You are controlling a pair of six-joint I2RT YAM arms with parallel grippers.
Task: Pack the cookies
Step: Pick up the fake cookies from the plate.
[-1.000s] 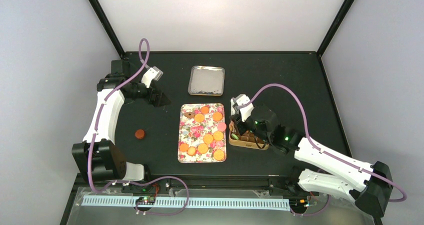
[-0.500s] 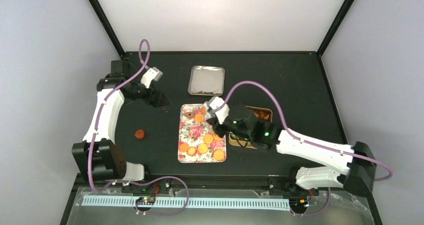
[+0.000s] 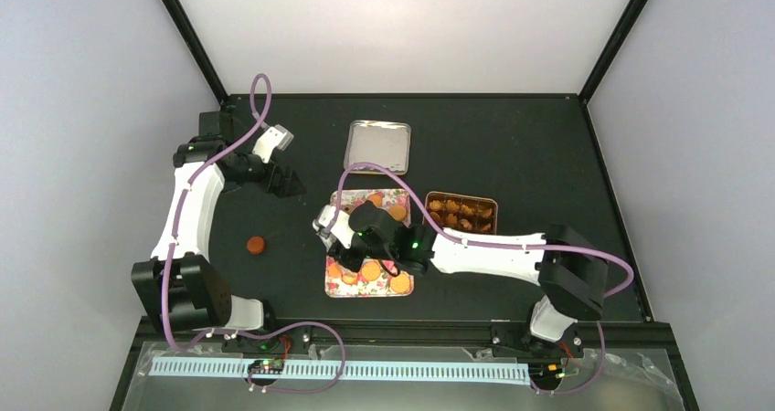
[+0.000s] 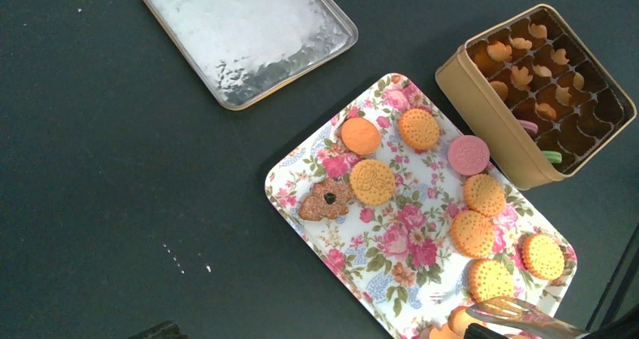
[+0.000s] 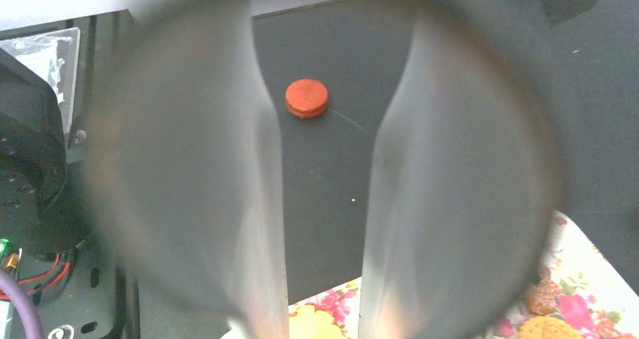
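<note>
Could clip neighbours or shove loose cookies (image 4: 374, 181) off floral tray (image 4: 392, 241) beside tin (image 4: 482, 120), like stray cookie (image 3: 256, 244) on table (image 3: 548, 155), if lowered off-centre with right gripper (image 5: 324, 279) narrowly parted, hold unclear; left gripper (image 3: 285, 181) wide open, empty, well aside.

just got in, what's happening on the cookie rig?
The right gripper, jaws apart and empty, hovers over the near-left end of the floral tray, where many cookies lie unpacked. The tin beside it holds some already. The left gripper sits open, back left. One orange cookie lies left of the tray.
</note>
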